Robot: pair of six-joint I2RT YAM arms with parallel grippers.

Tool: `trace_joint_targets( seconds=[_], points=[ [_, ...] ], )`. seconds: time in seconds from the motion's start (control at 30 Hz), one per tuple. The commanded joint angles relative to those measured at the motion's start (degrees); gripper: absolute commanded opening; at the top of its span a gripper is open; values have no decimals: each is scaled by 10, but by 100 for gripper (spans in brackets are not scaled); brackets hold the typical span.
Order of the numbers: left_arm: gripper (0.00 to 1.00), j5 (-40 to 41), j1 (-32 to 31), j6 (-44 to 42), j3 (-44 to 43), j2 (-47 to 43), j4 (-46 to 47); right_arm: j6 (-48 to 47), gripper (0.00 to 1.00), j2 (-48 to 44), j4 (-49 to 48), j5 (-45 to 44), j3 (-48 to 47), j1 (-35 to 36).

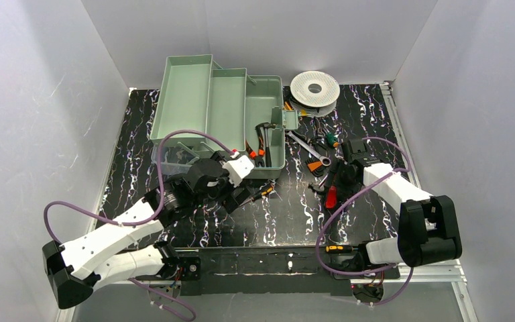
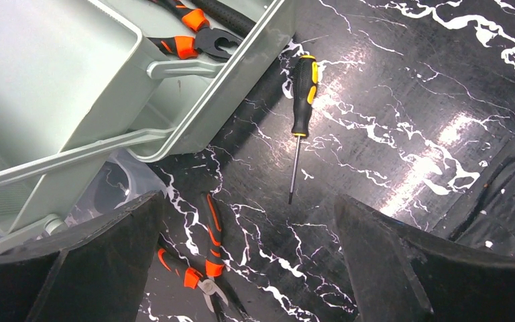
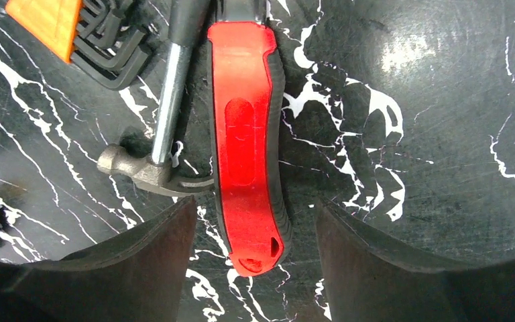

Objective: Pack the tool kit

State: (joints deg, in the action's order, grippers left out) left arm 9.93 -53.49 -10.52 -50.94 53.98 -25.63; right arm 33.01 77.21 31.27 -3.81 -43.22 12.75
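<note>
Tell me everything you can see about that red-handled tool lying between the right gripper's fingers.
The red-handled tool has a curved red plastic-looking grip edged in black rubber-like material, a long shallow recess on its face and a small hole at its near end. Its working end leaves the wrist view. It lies flat on the black marbled table between the open fingers of the right gripper, neither visibly pressing it. A hammer lies alongside, its claw reaching the grip's edge.
</note>
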Motion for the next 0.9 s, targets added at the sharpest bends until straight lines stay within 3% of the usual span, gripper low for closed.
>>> trace_joint_targets(
  seconds=[0.0, 0.07, 0.17, 0.33, 0.53, 0.77, 0.8, 0.87],
  points=[
    [98, 23, -3, -15, 16, -23, 28, -1, 70, 20, -21, 1, 9, -3],
    [98, 29, -3, -16, 17, -24, 30, -1, 65, 35, -27, 11, 9, -3],
    [98, 32, -3, -20, 19, -24, 33, -3, 46, 43, -28, 22, 0, -2],
    [98, 36, -3, -17, 20, -23, 36, -7, 19, -27, -35, 30, -5, -3],
    [98, -14, -3, 14, -11, -14, 24, -21, 17, -138, -33, 54, -23, -3],
    [98, -80, -3, 69, -50, 21, 17, -17, 19, -193, -46, 78, -21, -3],
    [98, -83, -3, 73, -52, 24, 17, -11, 29, -189, -33, 58, -23, -3],
    [98, -86, -3, 77, -52, 27, 18, -14, 68, -172, -12, 19, -28, -3]
  ],
)
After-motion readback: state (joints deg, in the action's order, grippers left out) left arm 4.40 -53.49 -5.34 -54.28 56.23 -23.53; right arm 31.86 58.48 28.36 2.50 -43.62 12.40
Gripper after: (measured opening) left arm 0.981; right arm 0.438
